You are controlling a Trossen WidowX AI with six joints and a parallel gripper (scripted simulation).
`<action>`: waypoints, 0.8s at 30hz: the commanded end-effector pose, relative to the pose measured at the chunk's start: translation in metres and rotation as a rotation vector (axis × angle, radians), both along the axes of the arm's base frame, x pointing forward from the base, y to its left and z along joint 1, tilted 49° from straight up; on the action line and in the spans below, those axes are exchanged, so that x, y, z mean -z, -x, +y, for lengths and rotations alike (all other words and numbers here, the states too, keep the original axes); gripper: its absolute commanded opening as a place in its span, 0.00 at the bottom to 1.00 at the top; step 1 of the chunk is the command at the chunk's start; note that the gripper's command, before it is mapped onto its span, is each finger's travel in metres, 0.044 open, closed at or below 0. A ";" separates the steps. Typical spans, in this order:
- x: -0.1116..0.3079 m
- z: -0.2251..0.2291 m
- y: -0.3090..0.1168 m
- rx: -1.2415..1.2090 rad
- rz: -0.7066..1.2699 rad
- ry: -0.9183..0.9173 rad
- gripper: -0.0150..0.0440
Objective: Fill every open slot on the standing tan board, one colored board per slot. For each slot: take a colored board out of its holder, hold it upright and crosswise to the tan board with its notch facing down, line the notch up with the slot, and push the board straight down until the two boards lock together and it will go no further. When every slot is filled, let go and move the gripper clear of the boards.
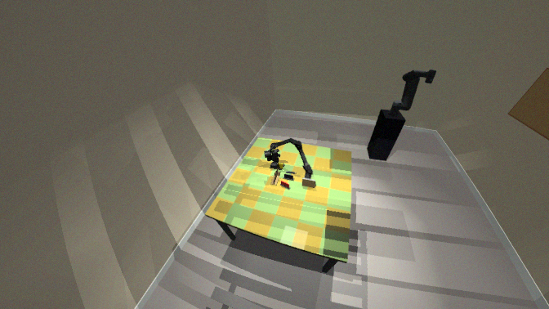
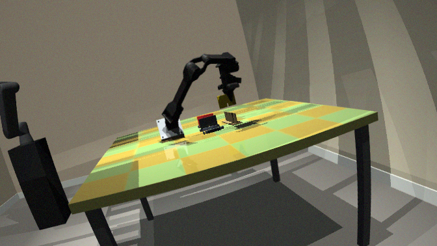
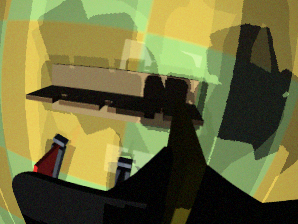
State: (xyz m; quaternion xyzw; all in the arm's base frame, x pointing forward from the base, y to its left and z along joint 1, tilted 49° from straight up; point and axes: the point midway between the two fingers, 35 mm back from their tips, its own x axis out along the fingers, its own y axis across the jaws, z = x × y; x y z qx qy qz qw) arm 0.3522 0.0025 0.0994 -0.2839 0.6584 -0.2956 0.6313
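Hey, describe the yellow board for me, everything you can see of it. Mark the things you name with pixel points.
The yellow board (image 1: 282, 166) (image 2: 224, 101) (image 3: 183, 185) is a thin, flat panel, dull and shaded, its material unclear. A small notch shows at its lower edge. It hangs roughly upright in the air, clamped in the gripper (image 1: 276, 164) (image 2: 231, 97), not seated in the tan board (image 1: 276, 178) (image 2: 230, 118) (image 3: 95, 80).

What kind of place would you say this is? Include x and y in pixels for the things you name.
Probably a robot test room: an arm (image 1: 291, 141) (image 2: 195, 69) works on a checkered table (image 1: 261, 237) (image 2: 292, 153), and a second arm (image 1: 410, 87) (image 2: 8, 110) stands on a black pedestal (image 1: 377, 151) (image 2: 39, 195) nearby.
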 end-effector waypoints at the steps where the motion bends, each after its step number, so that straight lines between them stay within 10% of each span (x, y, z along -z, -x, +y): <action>1: 0.004 0.002 -0.010 -0.003 -0.005 0.003 0.25; 24: 0.026 -0.016 -0.019 -0.002 -0.008 0.005 0.25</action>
